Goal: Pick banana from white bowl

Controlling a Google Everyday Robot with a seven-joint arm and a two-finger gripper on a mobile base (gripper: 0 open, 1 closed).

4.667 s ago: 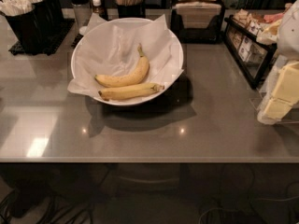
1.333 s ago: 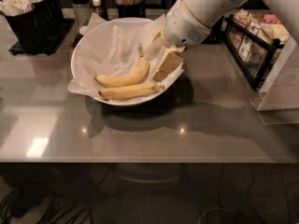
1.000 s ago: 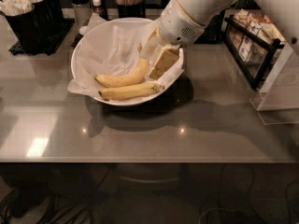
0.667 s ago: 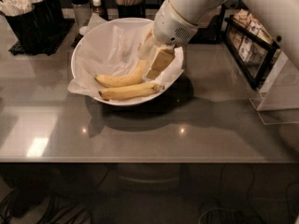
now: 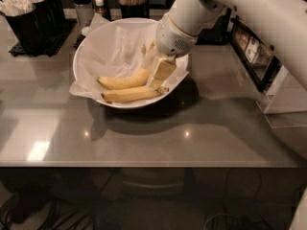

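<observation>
Lowering from the right, the arm has brought the claw (image 5: 159,75) deeper into the white bowl (image 5: 96,42) on the desk (image 5: 144,143), by the right ends of both fruits; it is partly open. The banana (image 5: 129,95), straighter and nearer than the arched banana (image 5: 124,82), lies apparently ungripped. Next it probably needs closing, then lifting. No writing is legible.

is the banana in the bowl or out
In: the banana lies on the paper inside the bowl, gripper at its right end.
</observation>
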